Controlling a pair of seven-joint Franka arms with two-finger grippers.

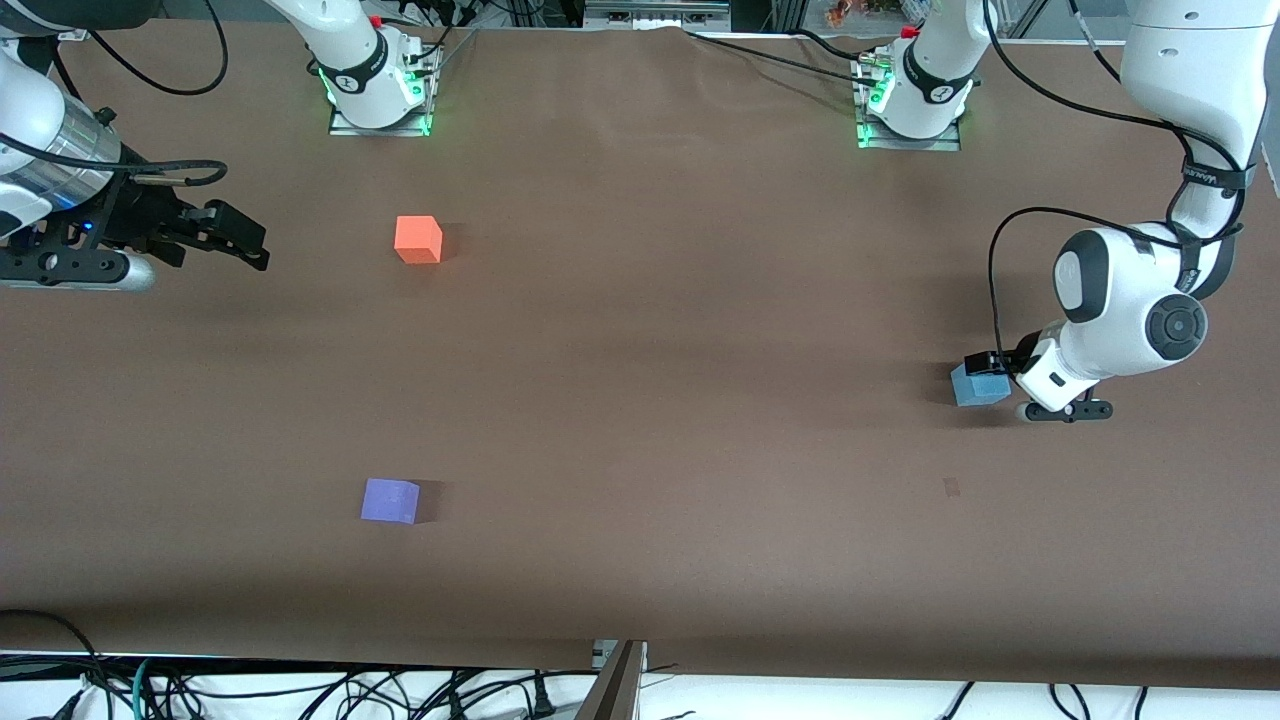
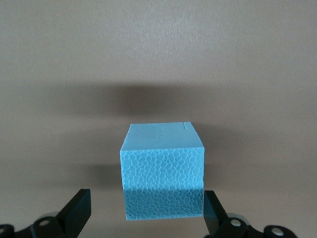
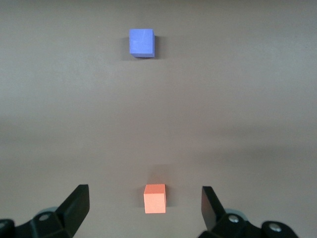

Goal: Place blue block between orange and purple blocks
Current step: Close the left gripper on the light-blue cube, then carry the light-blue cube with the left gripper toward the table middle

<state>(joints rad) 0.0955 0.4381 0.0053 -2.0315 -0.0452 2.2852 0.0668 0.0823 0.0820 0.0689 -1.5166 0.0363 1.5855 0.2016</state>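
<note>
You are looking at a brown table (image 1: 640, 400) with cables along its edges. The left gripper (image 1: 985, 372) sits low at the blue block (image 1: 978, 386) toward the left arm's end, fingers (image 2: 74, 210) spread, one finger touching the block. The right gripper (image 1: 235, 240) waits with its fingers spread wide, holding nothing. The orange block (image 1: 418, 240) lies farther from the front camera than the purple block (image 1: 390, 500).

Blue block (image 2: 162, 171) on the table, between the open left hand's (image 2: 146, 213) fingers (image 2: 77, 210)

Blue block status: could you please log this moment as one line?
blue block: on table, between open left end effector fingers | right end effector: open, waiting
</note>
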